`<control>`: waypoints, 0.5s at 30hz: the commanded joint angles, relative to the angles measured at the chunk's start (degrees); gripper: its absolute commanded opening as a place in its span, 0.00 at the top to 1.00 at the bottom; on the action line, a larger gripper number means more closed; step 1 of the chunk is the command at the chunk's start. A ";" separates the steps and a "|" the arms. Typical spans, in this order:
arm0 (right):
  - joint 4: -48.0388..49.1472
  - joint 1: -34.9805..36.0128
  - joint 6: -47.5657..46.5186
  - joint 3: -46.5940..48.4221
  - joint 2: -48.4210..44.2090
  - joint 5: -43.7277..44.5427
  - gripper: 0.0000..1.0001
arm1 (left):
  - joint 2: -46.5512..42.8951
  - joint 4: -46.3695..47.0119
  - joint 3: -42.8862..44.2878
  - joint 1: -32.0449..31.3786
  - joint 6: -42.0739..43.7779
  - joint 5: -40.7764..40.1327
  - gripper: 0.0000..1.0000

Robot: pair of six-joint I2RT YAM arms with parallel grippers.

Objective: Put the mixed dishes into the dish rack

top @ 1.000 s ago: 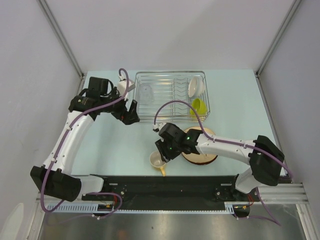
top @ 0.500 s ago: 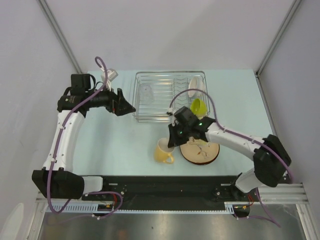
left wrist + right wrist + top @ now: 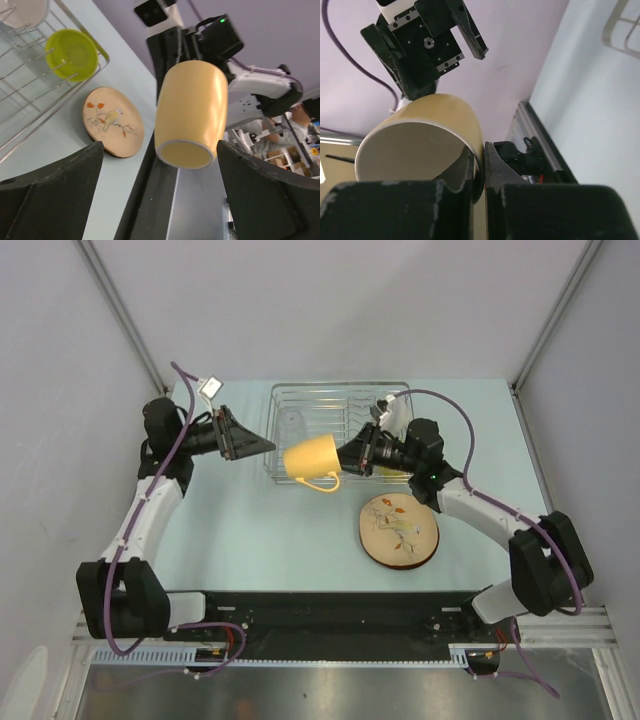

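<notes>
The yellow-orange mug (image 3: pixel 312 462) hangs on its side in the air at the front edge of the dish rack (image 3: pixel 330 390). My right gripper (image 3: pixel 348 457) is shut on its rim, one finger inside the mouth (image 3: pixel 462 172) and one outside. The mug's base (image 3: pixel 185 152) faces my left gripper (image 3: pixel 256 441), which stands open just left of it, its fingers (image 3: pixel 65 175) apart from the mug. In the rack are a white bowl (image 3: pixel 396 408), a lime-green bowl (image 3: pixel 72 54) and a small clear glass (image 3: pixel 292 423). The round wooden plate (image 3: pixel 399 530) lies flat on the table.
The rack's raised wire sides (image 3: pixel 55 107) stand lower than the mug. The black rail (image 3: pixel 330 610) with the arm bases runs along the near table edge. Grey walls close in the table at left, right and back.
My right gripper shut on the mug's rim beside the wooden plate and lifted it up toward the rack. The left arm swung to point its open jaws at the mug.
</notes>
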 commanded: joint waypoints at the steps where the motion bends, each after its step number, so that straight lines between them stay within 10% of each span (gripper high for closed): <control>1: 24.66 0.32 17.02 -0.80 2.99 -3.65 1.00 | -0.70 33.76 -2.22 0.37 -27.22 4.84 0.00; 15: 37.77 0.50 23.64 -1.15 9.59 -0.92 1.00 | -1.50 36.98 -7.77 -4.02 -29.35 1.16 0.00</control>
